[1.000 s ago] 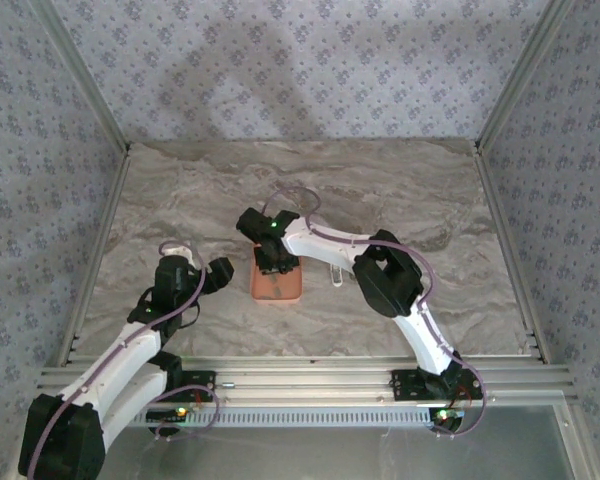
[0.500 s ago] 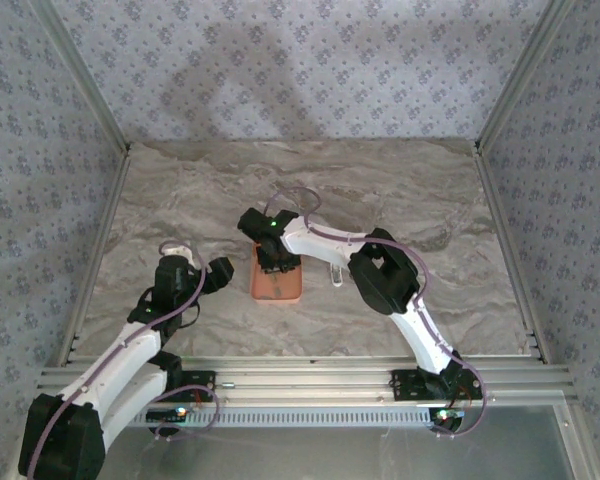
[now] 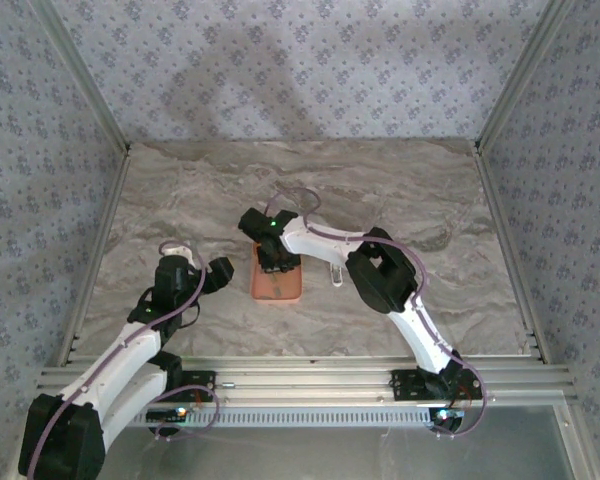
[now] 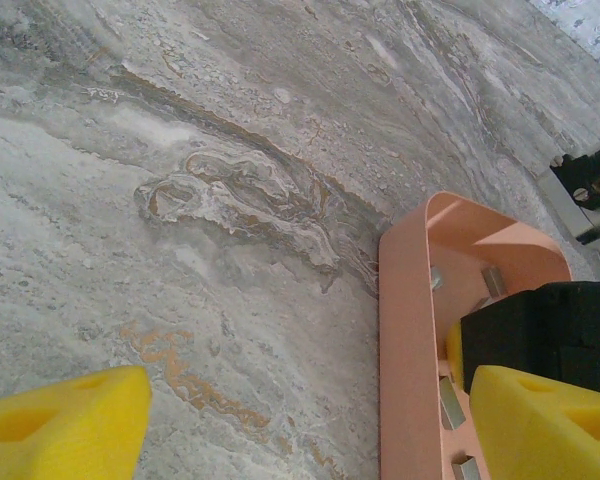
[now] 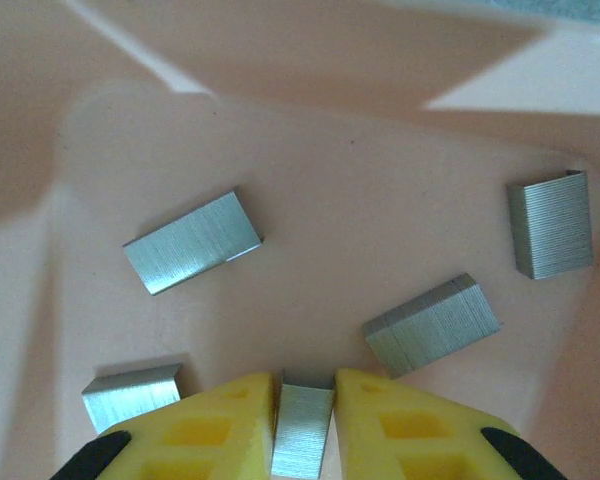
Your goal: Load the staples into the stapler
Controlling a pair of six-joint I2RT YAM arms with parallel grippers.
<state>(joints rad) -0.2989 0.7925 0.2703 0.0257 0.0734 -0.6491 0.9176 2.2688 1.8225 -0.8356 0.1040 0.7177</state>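
Observation:
A salmon-pink tray point(image 3: 277, 291) sits mid-table and holds several grey staples, such as one strip point(image 5: 192, 241) and another point(image 5: 433, 324). My right gripper point(image 3: 276, 262) reaches down into the tray point(image 5: 360, 180). Its yellow fingertips are shut on an upright strip of staples point(image 5: 302, 425), touching it on both sides. My left gripper point(image 3: 218, 272) hovers open just left of the tray wall point(image 4: 405, 350), with nothing between its fingers point(image 4: 70, 420). A small pale object point(image 3: 336, 272), seemingly the stapler, lies right of the tray, partly behind the right arm.
The marble tabletop point(image 3: 180, 200) stretches bare to the left and back. Patterned walls and metal rails point(image 3: 300, 375) close in the workspace. The right arm's elbow point(image 3: 380, 270) hangs over the table right of the tray.
The right gripper's fingers have closed in on the staple strip inside the tray. Its elbow has shifted slightly left. The left arm has not moved.

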